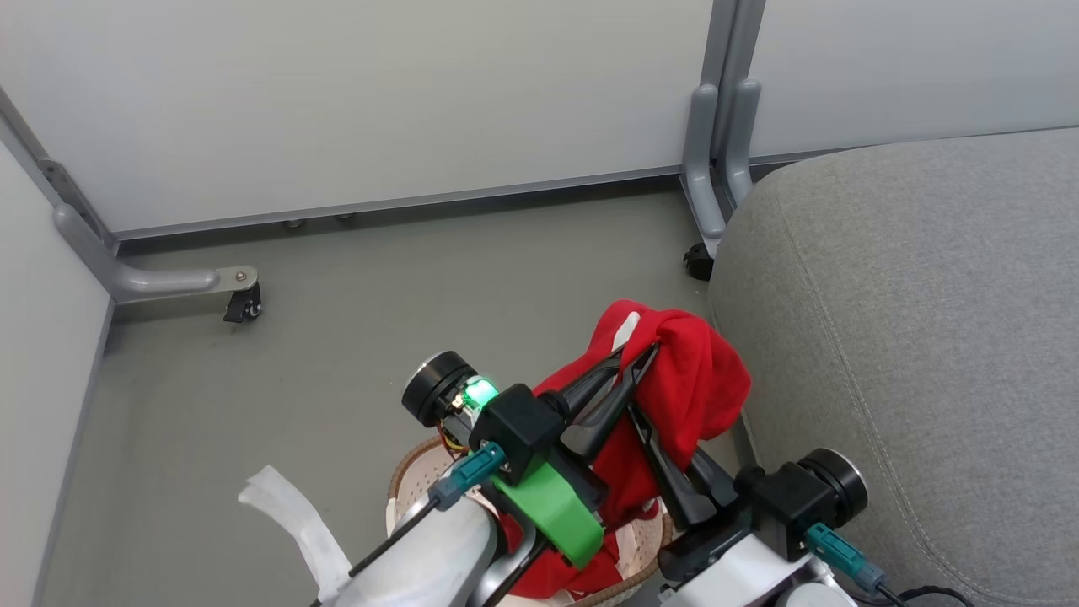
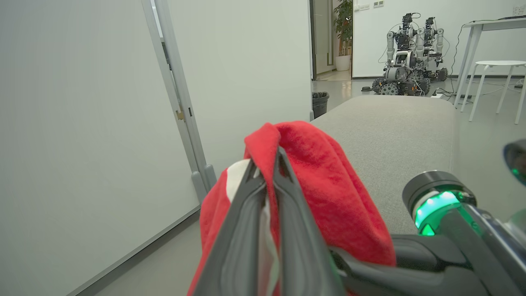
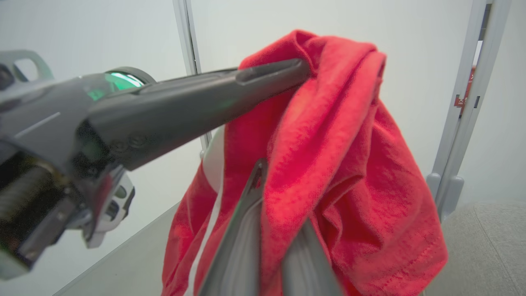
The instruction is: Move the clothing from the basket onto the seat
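Note:
One red garment [image 1: 695, 379] hangs bunched in the air above the basket [image 1: 410, 469], close to the rounded corner of the grey seat [image 1: 910, 337]. My left gripper [image 1: 642, 352] is shut on its top fold, where white trim [image 2: 238, 170] shows beside the fingers [image 2: 246, 213]. Lower down, my right gripper [image 1: 641, 415] is shut on the same garment, and red cloth [image 3: 341, 164] drapes over its fingers [image 3: 246, 230]. More red clothing [image 1: 556, 575] lies in the basket under my arms. The seat [image 2: 394, 131] stretches away behind the garment.
Pale partition walls [image 1: 379, 101] close the back and left, with grey feet and casters [image 1: 244, 305] on the grey floor [image 1: 354, 320]. A grey post [image 1: 716, 152] stands at the seat's corner. Far off are other robots [image 2: 409, 57], a bin [image 2: 319, 103] and a white stool [image 2: 499, 82].

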You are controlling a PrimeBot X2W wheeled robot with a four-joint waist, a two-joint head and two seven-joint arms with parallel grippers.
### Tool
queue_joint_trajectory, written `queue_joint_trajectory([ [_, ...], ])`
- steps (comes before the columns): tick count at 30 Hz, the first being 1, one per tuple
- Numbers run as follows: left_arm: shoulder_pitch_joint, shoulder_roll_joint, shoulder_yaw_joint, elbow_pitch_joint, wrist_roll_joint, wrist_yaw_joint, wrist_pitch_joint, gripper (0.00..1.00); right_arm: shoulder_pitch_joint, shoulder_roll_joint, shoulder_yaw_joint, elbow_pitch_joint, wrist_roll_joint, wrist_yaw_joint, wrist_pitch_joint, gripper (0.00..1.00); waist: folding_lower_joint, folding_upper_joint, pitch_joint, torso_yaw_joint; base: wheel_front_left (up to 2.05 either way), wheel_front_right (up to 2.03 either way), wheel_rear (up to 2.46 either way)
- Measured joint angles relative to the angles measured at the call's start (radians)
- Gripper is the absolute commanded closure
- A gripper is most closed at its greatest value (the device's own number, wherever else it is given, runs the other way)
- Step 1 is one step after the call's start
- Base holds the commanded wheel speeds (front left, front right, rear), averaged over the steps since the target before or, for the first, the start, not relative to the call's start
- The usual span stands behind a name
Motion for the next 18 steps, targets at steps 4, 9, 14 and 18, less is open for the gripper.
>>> queue_joint_trajectory([
  [4, 0.0, 0.004, -0.004, 0.004, -0.011, 0.0, 0.008, 1.0, 0.002, 0.0, -0.003, 0.0, -0.001, 0.0, 0.0, 1.0, 0.0, 0.0, -0.001, 0.0, 0.0, 0.0, 0.0],
  [9, 0.0, 0.005, -0.008, 0.006, -0.019, 0.0, 0.009, 1.0, 0.006, -0.002, -0.006, 0.001, -0.003, 0.0, 0.0, 1.0, 0.0, 0.0, 0.001, 0.001, 0.0, 0.0, 0.0],
  [14, -0.002, 0.006, -0.011, 0.007, -0.024, 0.0, 0.009, 1.0, 0.008, -0.002, -0.009, 0.002, -0.004, 0.0, 0.0, 1.0, 0.0, 0.0, 0.003, 0.0, 0.0, 0.0, 0.0],
  [18, -0.005, 0.007, -0.016, 0.008, -0.026, 0.0, 0.009, 1.0, 0.008, -0.003, -0.01, 0.002, -0.004, 0.0, 0.0, 1.0, 0.0, 0.0, 0.002, -0.001, 0.0, 0.0, 0.0],
])
